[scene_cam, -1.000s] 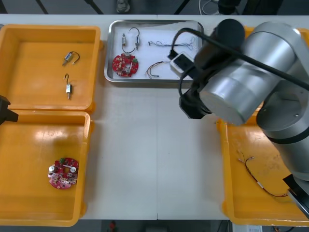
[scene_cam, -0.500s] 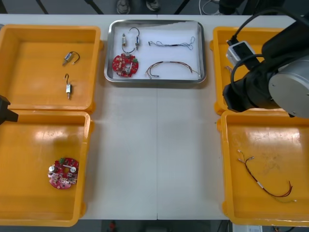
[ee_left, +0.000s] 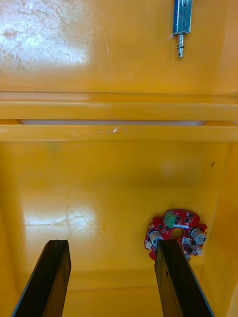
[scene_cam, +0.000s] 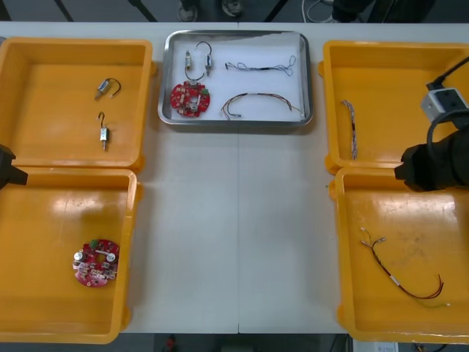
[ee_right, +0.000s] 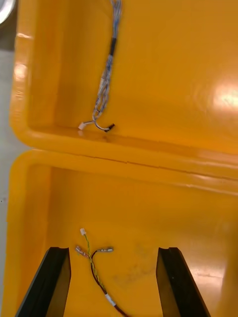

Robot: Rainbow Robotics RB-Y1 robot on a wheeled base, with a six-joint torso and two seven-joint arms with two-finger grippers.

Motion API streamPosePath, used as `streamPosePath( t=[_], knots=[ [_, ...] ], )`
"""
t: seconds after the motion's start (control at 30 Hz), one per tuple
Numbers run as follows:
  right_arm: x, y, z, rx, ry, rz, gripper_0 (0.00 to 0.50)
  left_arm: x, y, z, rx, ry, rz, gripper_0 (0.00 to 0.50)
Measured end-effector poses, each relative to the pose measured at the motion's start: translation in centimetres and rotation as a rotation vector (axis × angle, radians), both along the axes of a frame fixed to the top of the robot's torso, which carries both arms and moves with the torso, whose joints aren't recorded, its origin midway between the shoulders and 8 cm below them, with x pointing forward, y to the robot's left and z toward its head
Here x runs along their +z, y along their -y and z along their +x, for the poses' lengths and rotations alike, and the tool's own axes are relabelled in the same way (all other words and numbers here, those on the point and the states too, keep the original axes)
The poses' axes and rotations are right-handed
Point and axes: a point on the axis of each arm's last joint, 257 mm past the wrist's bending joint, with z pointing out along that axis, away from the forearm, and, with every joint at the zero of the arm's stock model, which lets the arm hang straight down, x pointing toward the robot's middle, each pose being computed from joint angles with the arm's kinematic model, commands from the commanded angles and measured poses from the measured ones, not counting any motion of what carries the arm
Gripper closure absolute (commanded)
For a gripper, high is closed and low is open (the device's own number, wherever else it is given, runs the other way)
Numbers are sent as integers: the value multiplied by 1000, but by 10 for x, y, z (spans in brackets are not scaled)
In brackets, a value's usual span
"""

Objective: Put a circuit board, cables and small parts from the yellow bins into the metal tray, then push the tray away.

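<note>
Loading looks done. The tray point(scene_cam: 234, 124) sits mid-table, close to the far edge, between the two far bins. What's in it:
- circuit board point(scene_cam: 190, 99) in the near-left corner
- small metal parts point(scene_cam: 198, 60) in the far-left corner
- blue-white cable point(scene_cam: 261, 67) along the far side, right half
- red-yellow cable point(scene_cam: 260, 102) toward the near-right corner

So a board, cables and parts are all in.

Extras in the bins:
- spare board point(scene_cam: 95, 262) in the near-left bin point(scene_cam: 66, 182)
- two loose metal parts point(scene_cam: 103, 133) in the far-left bin point(scene_cam: 73, 45)
- twisted cable point(scene_cam: 350, 129) in the far-right bin point(scene_cam: 396, 48)
- leftover cable point(scene_cam: 401, 273) in the near-right bin point(scene_cam: 341, 249)

The right gripper point(ee_right: 113, 265) is over the near-right bin, near its far wall. Its fingers are apart and hold nothing, and the leftover cable's end lies on the bin floor to the near side of the gap. The left gripper point(ee_left: 114, 277) is at the table's left edge over the near-left bin. Its fingers are also apart and empty, with the spare board well away on the bin floor.

What's left is the push. Neither gripper is near the tray. It already lies close to the table's far edge, so I can't tell if it has been pushed. If not, one arm has to come over to the tray's near rim and shove it away.
</note>
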Motion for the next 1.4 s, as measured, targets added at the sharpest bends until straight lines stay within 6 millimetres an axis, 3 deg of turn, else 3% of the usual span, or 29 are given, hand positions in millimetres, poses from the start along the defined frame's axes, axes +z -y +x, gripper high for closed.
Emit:
streamPosePath(
  t=[0.23, 0.4, 0.73, 1.4],
  knots=[
    [-7, 38, -18, -108, -18, 54, 0, 0, 0, 0, 0, 0, 0, 0],
    [-22, 52, -31, -148, -53, 56, 0, 0, 0, 0, 0, 0, 0, 0],
    [-44, 58, -50, -163, -116, 60, 0, 0, 0, 0, 0, 0, 0, 0],
    [-41, 64, -54, -143, -132, 42, 0, 0, 0, 0, 0, 0, 0, 0]
  ],
)
